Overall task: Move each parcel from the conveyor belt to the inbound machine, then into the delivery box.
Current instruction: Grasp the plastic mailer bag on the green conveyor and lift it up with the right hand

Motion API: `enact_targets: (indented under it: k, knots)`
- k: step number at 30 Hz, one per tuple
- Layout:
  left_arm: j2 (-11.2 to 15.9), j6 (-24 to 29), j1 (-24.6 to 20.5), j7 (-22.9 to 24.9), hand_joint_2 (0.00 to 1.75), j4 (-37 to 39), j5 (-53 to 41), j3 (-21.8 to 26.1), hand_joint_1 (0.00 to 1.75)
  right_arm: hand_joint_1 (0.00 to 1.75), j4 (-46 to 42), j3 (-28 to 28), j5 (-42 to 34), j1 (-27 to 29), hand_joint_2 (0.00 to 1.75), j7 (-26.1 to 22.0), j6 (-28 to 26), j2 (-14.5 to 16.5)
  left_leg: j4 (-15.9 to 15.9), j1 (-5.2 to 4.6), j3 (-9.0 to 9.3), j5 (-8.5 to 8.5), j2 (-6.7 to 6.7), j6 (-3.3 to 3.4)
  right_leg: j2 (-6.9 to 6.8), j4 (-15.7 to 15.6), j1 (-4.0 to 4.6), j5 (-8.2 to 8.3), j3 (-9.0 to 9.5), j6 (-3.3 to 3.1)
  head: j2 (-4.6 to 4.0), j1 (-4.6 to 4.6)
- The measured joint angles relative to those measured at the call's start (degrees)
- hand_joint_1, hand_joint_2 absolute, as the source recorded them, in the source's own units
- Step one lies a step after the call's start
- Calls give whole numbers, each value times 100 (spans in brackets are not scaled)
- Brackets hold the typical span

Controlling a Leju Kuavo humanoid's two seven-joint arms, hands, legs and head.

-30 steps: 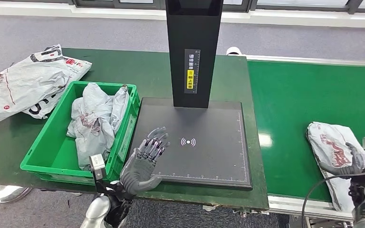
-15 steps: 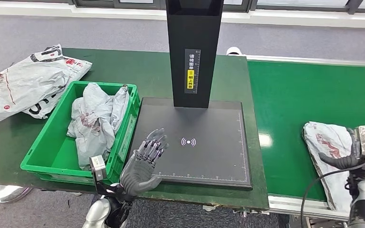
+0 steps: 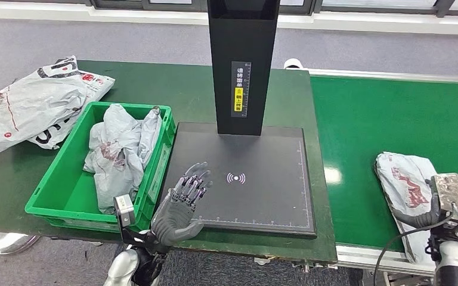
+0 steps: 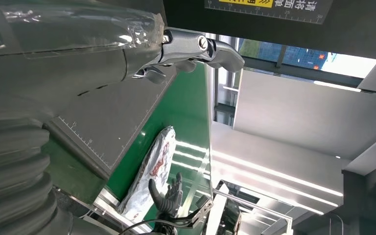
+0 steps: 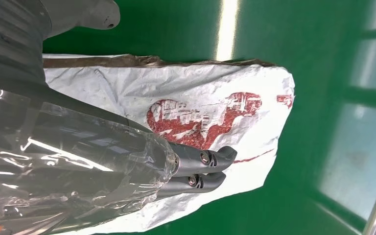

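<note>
Now, quick notes for you:

Progress: early-mid, by my read. Crumpled parcels already in the green delivery box (image 3: 65,179); one parcel (image 3: 407,186) on the conveyor belt (image 3: 381,119) not yet scanned. Scanner plate bare.
Left to do: lift that parcel, set it on the inbound machine (image 3: 256,185), then into the box. Can't tell if more are coming up the belt.
Right hand (image 3: 432,205): over the near end of the parcel, thumb curving round its edge. In the right wrist view the fingers (image 5: 210,156) lie flat along the top of the bag, thumb off to one side. Looks like contact, but you can't tell if it's a real grip yet.
Left hand (image 3: 182,199): holding nothing, fingers spread & slightly bent, hovering at the near-left corner of the plate, just beside the box wall.
Parcel: soft white-grey poly mailer w/ red print, wrinkled, floppy. Likely to sag & slip; you'd want a firm pinch.
Belt: smooth green, glossy, light glare.
Machine: matte black flat plate w/ white ruler marks & a wireless icon, black column w/ yellow label.
Box: rigid green plastic crate.
Off to the side: loose mailers (image 3: 36,101) on the dark green table (image 3: 155,83), behind the box.
</note>
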Motion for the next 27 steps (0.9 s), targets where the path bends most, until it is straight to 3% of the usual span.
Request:
enact_targets:
  k: [15,20,21,24,25,27]
  knots:
    - [-5,-5,-3,30,175,16,0,0,0,0,53,-1,-9,46,175,43,-32,2,0,0,1,0,-1,0,-1,-1,0,-1,0,1,0,0]
    - [-26,-4,-52,78,175,98,2,24,0,1,728,-215,-83,329,175,-24,-176,5,0,1,7,-6,3,4,2,-3,1,-4,5,1,0,0]
    - [-31,-5,-89,73,175,150,10,26,0,31,1045,-311,-66,346,175,-21,-196,5,0,4,20,-11,6,6,5,-7,4,-7,18,0,0,0]
    - [-33,-9,-176,10,175,299,38,26,0,161,1736,-548,-56,260,175,9,-249,7,0,15,70,-29,16,11,14,-24,15,-21,70,-1,0,-2]
    - [-33,-9,-182,-15,175,327,41,26,0,175,1831,-589,-60,221,175,24,-256,7,0,18,84,-34,18,12,15,-29,18,-26,84,0,0,-2]
    - [-32,-9,-187,-74,175,384,41,26,0,175,1993,-653,-61,129,175,63,-273,8,1,24,106,-39,21,14,16,-39,22,-32,111,1,0,-2]
